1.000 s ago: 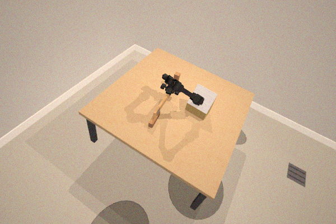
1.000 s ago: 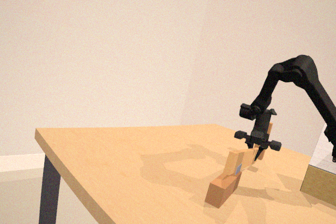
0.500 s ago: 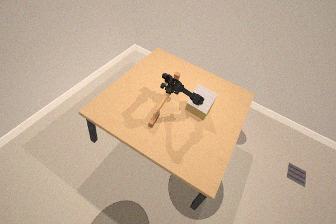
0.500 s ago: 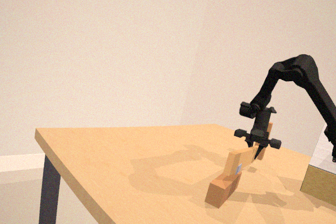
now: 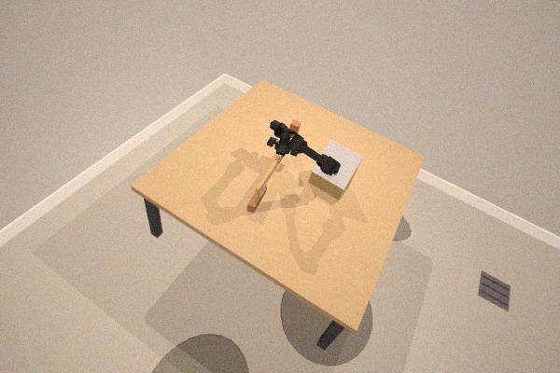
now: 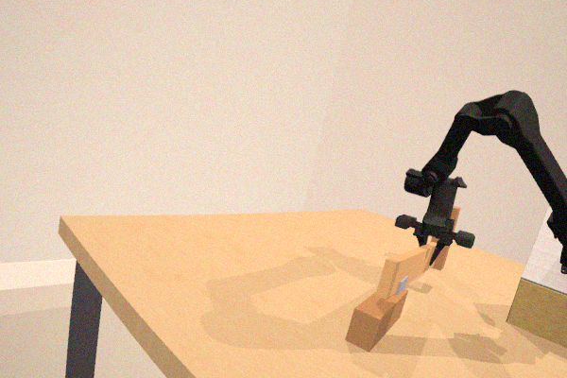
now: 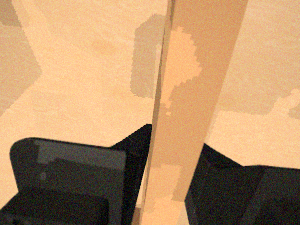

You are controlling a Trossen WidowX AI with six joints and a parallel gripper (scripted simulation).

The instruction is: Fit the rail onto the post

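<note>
Evidently, the 2 fingers (image 6: 435,253) stand slightly apart, gripping the wooden rail (image 5: 271,170) (image 6: 407,266) (image 7: 192,90) between them.

The rail (image 5: 271,171) (image 6: 410,268) (image 7: 200,60) looks like pale, smooth, matt wood. The footboard block (image 5: 254,200) (image 6: 373,318) and post (image 5: 295,125) (image 6: 455,217) appear to be redder wood, also matt. The surface (image 5: 224,126) (image 6: 213,246) (image 7: 75,50) shows a faint wood grain. The end effector (image 5: 282,148) (image 6: 431,255) (image 7: 162,131) resembles dark matt plastic or coated metal; the pictures cannot settle which of the 2.
</note>
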